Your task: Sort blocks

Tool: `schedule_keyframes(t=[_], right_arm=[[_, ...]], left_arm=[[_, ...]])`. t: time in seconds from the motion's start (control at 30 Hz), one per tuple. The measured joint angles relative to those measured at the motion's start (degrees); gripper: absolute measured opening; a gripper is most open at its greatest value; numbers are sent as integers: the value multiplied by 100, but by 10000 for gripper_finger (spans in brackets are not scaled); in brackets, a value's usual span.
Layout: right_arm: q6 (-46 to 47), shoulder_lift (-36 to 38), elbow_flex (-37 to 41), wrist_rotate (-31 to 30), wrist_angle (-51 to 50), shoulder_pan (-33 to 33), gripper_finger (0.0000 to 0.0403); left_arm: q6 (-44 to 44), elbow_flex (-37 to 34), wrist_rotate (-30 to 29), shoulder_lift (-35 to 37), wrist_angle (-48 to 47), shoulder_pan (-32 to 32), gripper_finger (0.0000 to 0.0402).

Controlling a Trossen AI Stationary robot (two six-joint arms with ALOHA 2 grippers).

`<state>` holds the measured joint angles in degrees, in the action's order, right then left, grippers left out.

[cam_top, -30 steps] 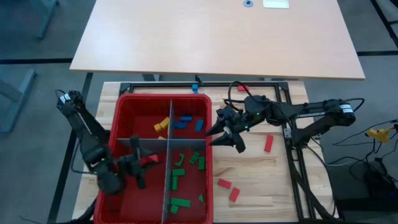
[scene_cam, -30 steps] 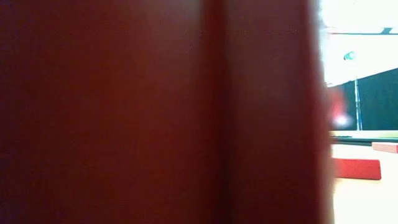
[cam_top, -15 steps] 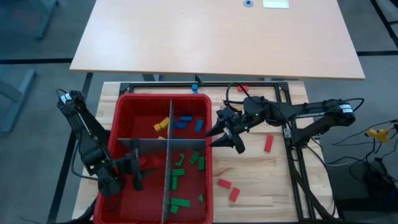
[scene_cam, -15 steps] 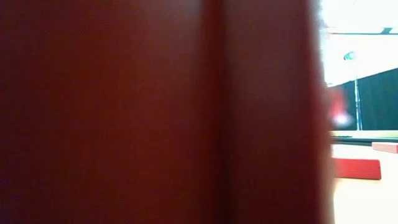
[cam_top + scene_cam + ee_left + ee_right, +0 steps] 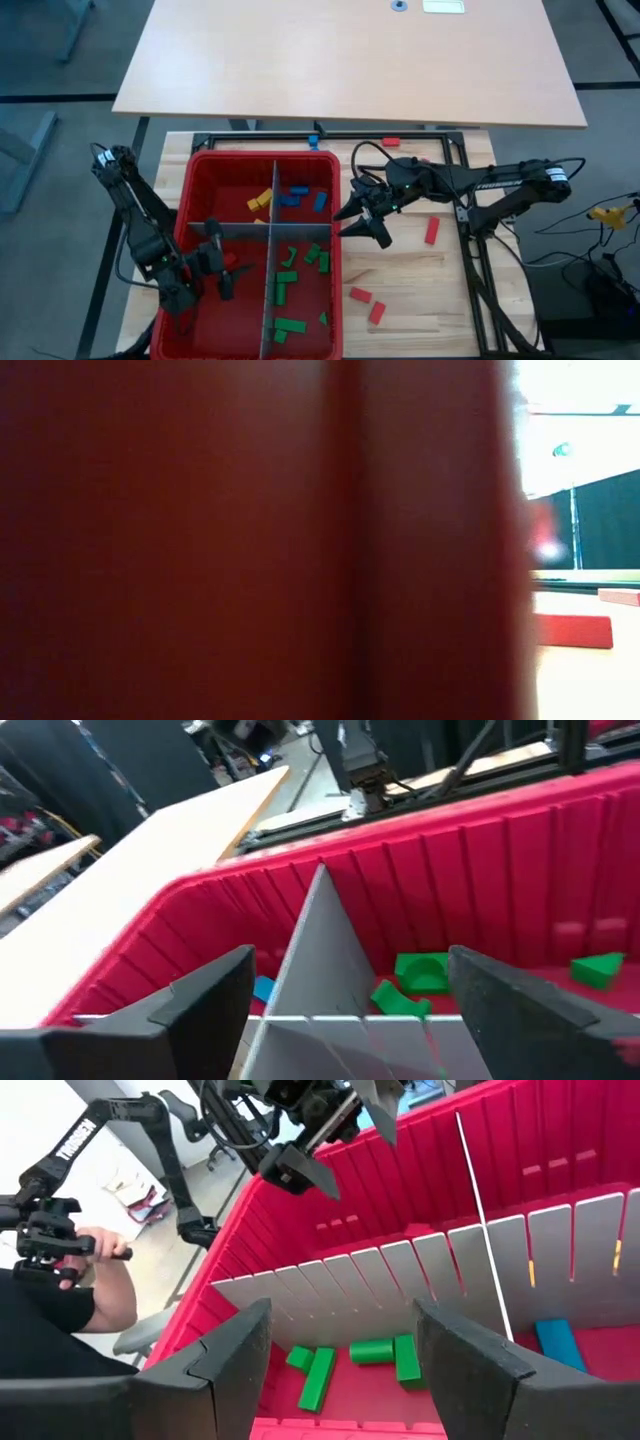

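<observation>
**Left gripper over the near-left cell, right at the bin's edge**

My left gripper [image 5: 222,270] hangs over the near-left cell of the bin [image 5: 186,215], fingers spread wide. A red block [image 5: 236,259] lies just beside it on the bin floor; from the wrist view I see nothing held between the fingers [image 5: 215,995].

My right gripper [image 5: 362,215] sits just outside the bin's right wall, jaws also wide and empty. Its wrist view looks over the rim at the green blocks [image 5: 352,1357].

Where the blocks are: yellow [image 5: 262,200] and blue [image 5: 300,197] share the far cells, green [image 5: 290,270] fills the near-right cell. Red ones [image 5: 432,231] lie loose on the table right of the bin, with more [image 5: 367,303] nearer.

My judgement for the step: the right arm should go for the loose reds.
- Line the jaws across a block's short side.
- Come straight down, and close only once the tips straddle it.
- Lift well clear of the wall and the grey dividers [image 5: 270,285] before crossing.
- Keep the left arm out of the drop cell, or the two may meet.

The low view is blocked by the bin wall.
</observation>
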<state>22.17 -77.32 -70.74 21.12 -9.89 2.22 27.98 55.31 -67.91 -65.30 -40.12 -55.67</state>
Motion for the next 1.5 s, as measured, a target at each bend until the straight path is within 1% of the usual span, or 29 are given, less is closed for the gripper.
schedule_keyframes(t=[0.13,0.4,0.57,0.77,0.9,1.2,1.37,1.5], right_arm=[[9,0,0,-20,-18,0,224],[-121,0,0,-30,-16,0,214],[-315,0,0,-71,-15,0,207],[-345,0,0,-172,-15,0,208],[-550,0,0,-267,-15,0,206],[-682,0,0,-391,-68,0,208],[-792,-4,0,-457,-412,0,207],[-861,-64,0,-476,-770,-9,202]], left_arm=[[-64,0,-206,1,0,28,312],[-181,0,-230,2,0,75,311],[-346,0,-572,4,-2,75,311],[-353,0,-742,-2,2,109,311],[-373,0,-873,-3,0,251,311],[-349,-36,-877,-24,28,671,311],[-349,-50,-875,-37,84,910,311],[-346,-52,-872,-39,324,1046,311]])
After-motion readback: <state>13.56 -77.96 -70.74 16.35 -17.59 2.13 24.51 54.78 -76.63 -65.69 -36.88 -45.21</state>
